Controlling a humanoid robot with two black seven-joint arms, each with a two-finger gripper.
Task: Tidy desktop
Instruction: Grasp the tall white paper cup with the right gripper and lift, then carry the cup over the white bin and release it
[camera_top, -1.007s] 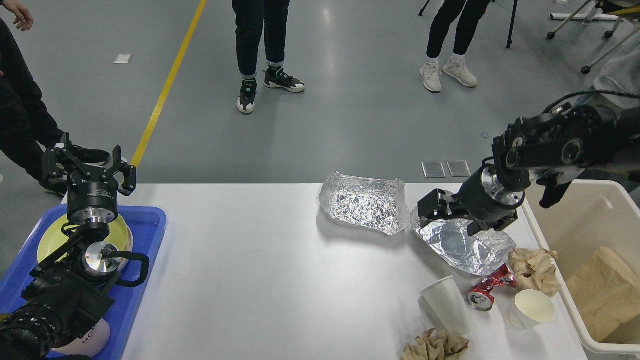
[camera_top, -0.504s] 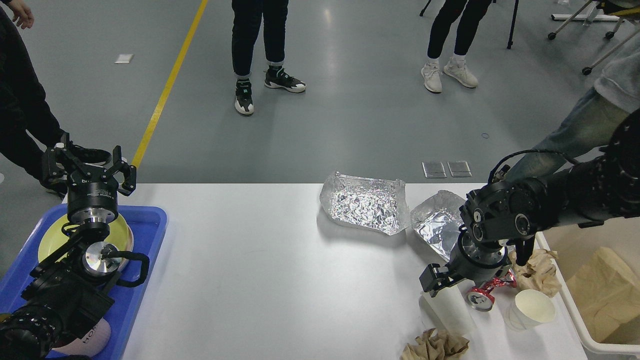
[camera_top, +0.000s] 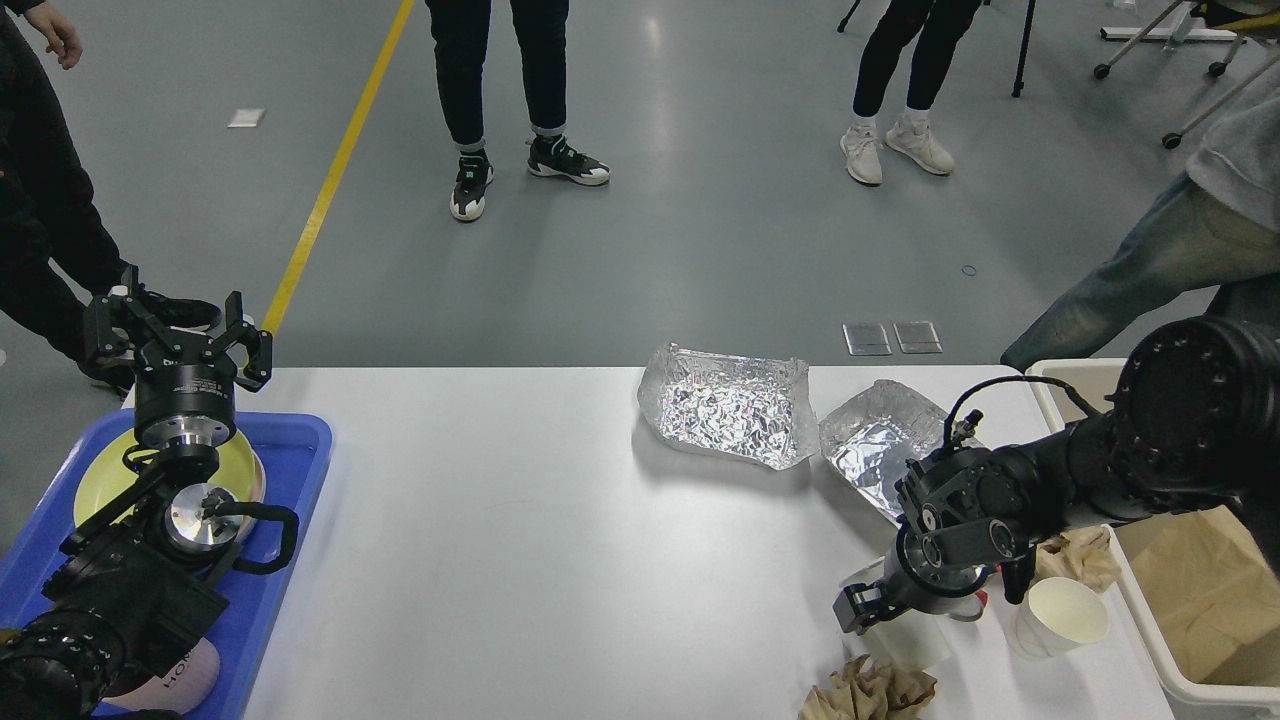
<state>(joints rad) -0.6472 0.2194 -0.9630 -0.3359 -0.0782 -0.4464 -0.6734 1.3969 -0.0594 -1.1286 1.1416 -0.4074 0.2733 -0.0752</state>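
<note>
Head view: white desktop (camera_top: 500, 540) spans centre. Left gripper (camera_top: 175, 318) raised over blue tray (camera_top: 290, 450), fingers spread wide, empty. Right gripper (camera_top: 875, 615) low over fallen paper cup (camera_top: 905, 640); finger gap cannot be told. Two foil sheets (camera_top: 730, 405) behind.

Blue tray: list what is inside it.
In the blue tray lies a yellow-green plate, with a pinkish object at the near end. The left arm covers most of the tray, hiding whatever else it holds.
</note>
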